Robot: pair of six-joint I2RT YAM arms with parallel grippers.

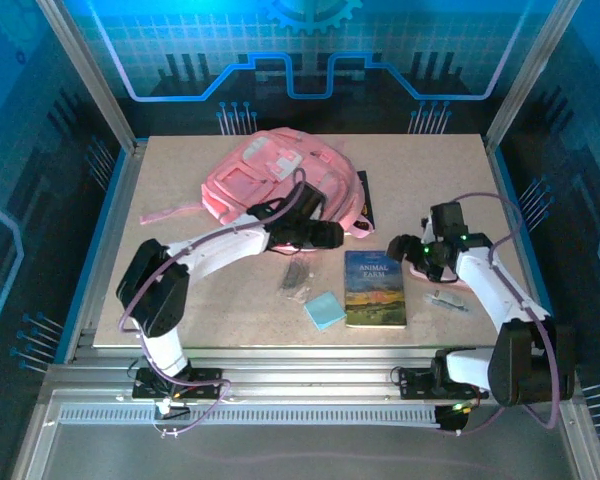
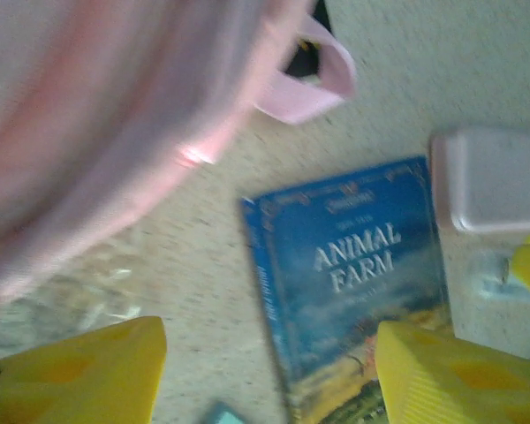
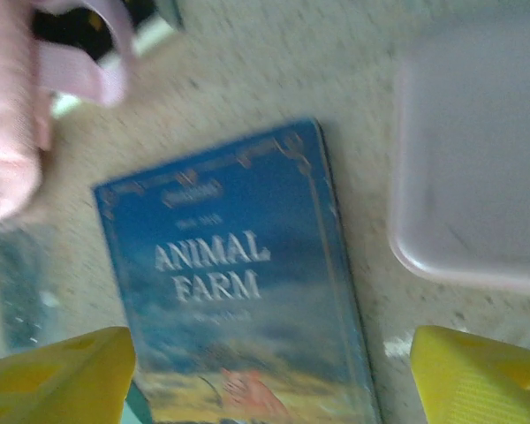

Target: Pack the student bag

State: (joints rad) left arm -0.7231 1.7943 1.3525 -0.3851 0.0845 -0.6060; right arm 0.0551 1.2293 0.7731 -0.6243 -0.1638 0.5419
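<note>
One big item on the table (image 1: 180, 290): the student bag (image 1: 270, 180), pink, lying flat at the far middle with its pockets facing up. It was slumped and creased. Judged soft and floppy, light for its bulk, likely to sag and fold if lifted by a single point. Best holds looked to be a strap, the small loop (image 2: 322, 75) at its near right corner, or a pinch of the fabric at the opening. A flat panel would probably slip out of the fingers. Could not tell whether the main zip was open.

Left gripper (image 2: 269, 358) hung just off the bag's near edge, jaws spread wide with nothing between them. Its wrist camera saw the bag's side close at upper left. Right gripper (image 3: 274, 367) was low over the right side of the table, jaws also wide and empty.

Paperback "Animal Farm" (image 1: 374, 288) lay flat, cover up, near the middle and apart from the bag. Stiff and thin, so probably awkward to pick off the surface.

Small pink flat case (image 3: 477, 150) lay just right of the book. A dark flat thing (image 1: 367, 195) stuck out from under the bag's right edge.

Smallest bits:
- clear packet (image 1: 296, 278), left of the book
- pale blue pad (image 1: 325, 311), below the packet
- tiny clear item (image 1: 448, 300), too small to name

None of it looked packed yet.
</note>
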